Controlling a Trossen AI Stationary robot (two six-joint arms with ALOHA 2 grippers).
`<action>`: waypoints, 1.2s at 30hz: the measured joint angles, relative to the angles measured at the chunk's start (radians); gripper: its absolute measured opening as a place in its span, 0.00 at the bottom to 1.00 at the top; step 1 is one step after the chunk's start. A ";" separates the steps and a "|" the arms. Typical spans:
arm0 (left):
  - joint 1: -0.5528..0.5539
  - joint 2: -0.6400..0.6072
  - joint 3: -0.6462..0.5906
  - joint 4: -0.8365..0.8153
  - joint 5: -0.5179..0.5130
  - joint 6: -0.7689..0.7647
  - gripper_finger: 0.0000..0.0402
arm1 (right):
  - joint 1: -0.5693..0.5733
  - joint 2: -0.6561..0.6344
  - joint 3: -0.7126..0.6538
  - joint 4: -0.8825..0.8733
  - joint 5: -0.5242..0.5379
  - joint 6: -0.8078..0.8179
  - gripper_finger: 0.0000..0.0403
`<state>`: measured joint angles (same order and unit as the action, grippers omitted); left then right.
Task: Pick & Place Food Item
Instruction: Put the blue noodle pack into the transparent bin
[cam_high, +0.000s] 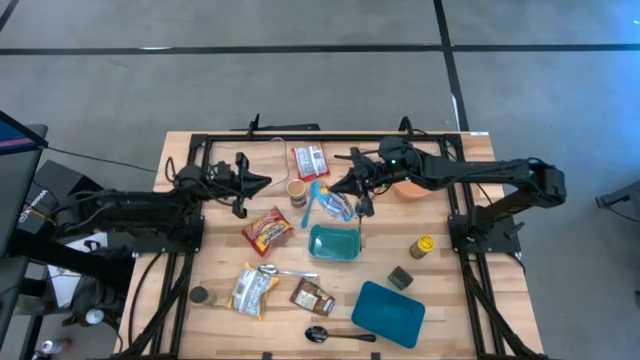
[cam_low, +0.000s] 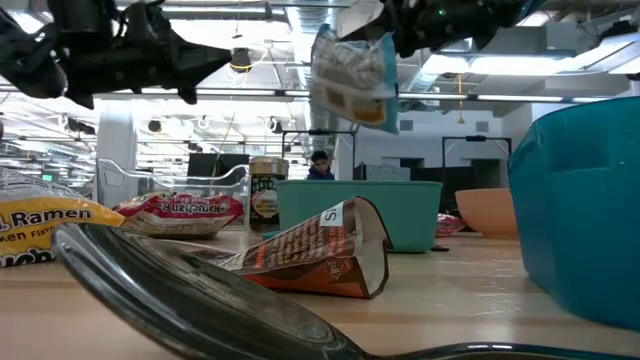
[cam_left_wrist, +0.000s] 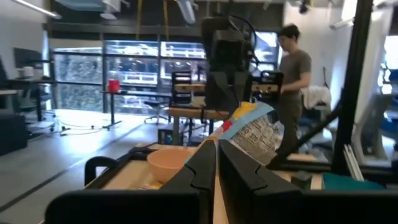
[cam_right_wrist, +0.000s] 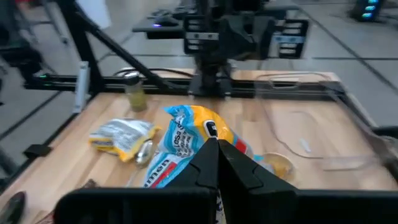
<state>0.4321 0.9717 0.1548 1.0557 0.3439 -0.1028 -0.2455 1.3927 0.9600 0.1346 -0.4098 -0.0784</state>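
Observation:
My right gripper (cam_high: 338, 187) is shut on a blue, white and yellow food packet (cam_high: 336, 206) above the table's middle, just beyond the teal tub (cam_high: 333, 243). The packet shows hanging in the low view (cam_low: 352, 75) and in front of my fingers in the right wrist view (cam_right_wrist: 186, 146). My left gripper (cam_high: 264, 182) hovers shut and empty to the packet's left, beside a small jar (cam_high: 297, 190). It points toward the right arm, and its shut fingers show in the left wrist view (cam_left_wrist: 215, 168). My right gripper pinches the packet by its upper end (cam_right_wrist: 200, 138) between its two fingers, coming from the table's right side. The packet hangs below the fingers (cam_low: 350, 40), tilted and clear of the table.
On the table lie a red ramen packet (cam_high: 268, 230), a red-white packet (cam_high: 310, 160), a yellow packet (cam_high: 252, 290), a brown packet (cam_high: 312, 297) and two spoons (cam_high: 285, 270). There are also an orange bowl (cam_high: 410, 188), a teal bin (cam_high: 388, 310), a yellow bottle (cam_high: 422, 246) and a dark block (cam_high: 401, 277). A person stands in the room behind.

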 joint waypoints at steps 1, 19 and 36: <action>-0.013 0.019 0.011 -0.001 0.000 0.015 0.03 | 0.000 0.008 0.000 0.015 -0.014 0.000 0.00; -0.135 0.297 0.167 0.000 -0.003 0.107 0.03 | 0.023 0.036 0.000 0.110 -0.168 0.056 0.00; -0.194 0.387 0.211 -0.024 0.000 0.215 0.08 | 0.050 0.036 0.000 0.114 -0.169 0.053 0.00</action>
<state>0.2378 1.3586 0.3660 1.0314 0.3439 0.1118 -0.1959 1.4288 0.9604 0.2485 -0.5793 -0.0250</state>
